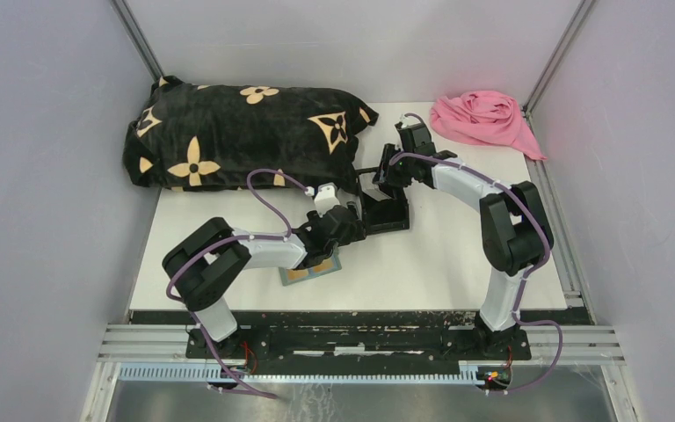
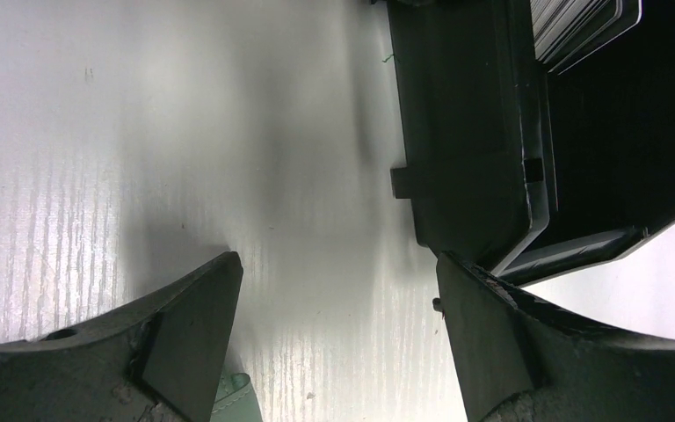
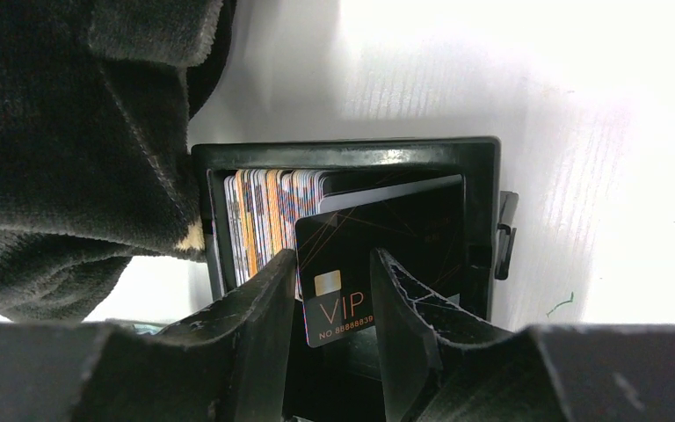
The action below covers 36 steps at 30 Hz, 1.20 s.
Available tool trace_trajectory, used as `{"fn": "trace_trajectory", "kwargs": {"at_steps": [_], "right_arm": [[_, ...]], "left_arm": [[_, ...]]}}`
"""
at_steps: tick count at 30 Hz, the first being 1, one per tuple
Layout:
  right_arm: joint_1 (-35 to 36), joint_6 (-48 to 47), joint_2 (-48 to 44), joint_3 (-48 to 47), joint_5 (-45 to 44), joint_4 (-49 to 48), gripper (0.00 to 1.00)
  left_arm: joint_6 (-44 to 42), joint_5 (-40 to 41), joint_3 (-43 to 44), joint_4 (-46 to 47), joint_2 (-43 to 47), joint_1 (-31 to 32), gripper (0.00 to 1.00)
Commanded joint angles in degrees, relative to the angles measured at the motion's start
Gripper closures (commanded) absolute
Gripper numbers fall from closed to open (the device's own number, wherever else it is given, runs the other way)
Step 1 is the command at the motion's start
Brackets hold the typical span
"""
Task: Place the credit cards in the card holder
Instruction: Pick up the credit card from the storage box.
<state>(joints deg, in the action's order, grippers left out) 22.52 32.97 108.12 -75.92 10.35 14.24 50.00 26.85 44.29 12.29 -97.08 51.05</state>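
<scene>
Now | top view: card holder [image 1: 312, 271] flat on table [image 1: 457, 255] beneath left arm | left wrist: left gripper [image 2: 338, 264] splayed wide, holding nothing, beside black box [image 2: 466, 132] | right wrist: credit cards [image 3: 264, 211] upright inside it, right gripper [image 3: 334, 253] narrowed astride black VIP card [image 3: 404, 220], grasp unclear

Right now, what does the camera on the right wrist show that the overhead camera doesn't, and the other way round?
Only the right wrist view: a row of colourful plastic cards standing on edge inside the black open-topped box, and a black VIP card seen between the right gripper's fingers. Only the overhead view: the crumpled pink cloth in the far corner, and the flat sage-green card holder partly under the left arm. Both: the box, the black plush blanket with tan flowers, the white table.
</scene>
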Motion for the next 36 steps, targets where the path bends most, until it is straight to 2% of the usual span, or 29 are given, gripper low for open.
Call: {"fn": "trace_trajectory", "kwargs": {"at_steps": [1,16,24,36], "right_arm": [[1.02,0.25,-3.12,-0.68,0.77,-0.38,0.58],[2.41,-0.34,-5.26,-1.77,-0.74,2.05,0.65],[3.12,-0.89,-7.10,-1.91,-2.28,4.12,0.76],[4.68,-4.04,-10.73,-2.88,-9.20,10.18,0.83]], "left_arm": [[-3.04,-0.63,2.09,3.06,-0.80,-0.55,0.12],[-3.50,-1.67,2.90,3.43,-1.64,-1.06,0.12],[-3.59,-2.14,2.02,3.87,-0.77,-1.23,0.12],[-3.82,-1.94,-0.20,4.27,3.01,-1.26,0.12]]}}
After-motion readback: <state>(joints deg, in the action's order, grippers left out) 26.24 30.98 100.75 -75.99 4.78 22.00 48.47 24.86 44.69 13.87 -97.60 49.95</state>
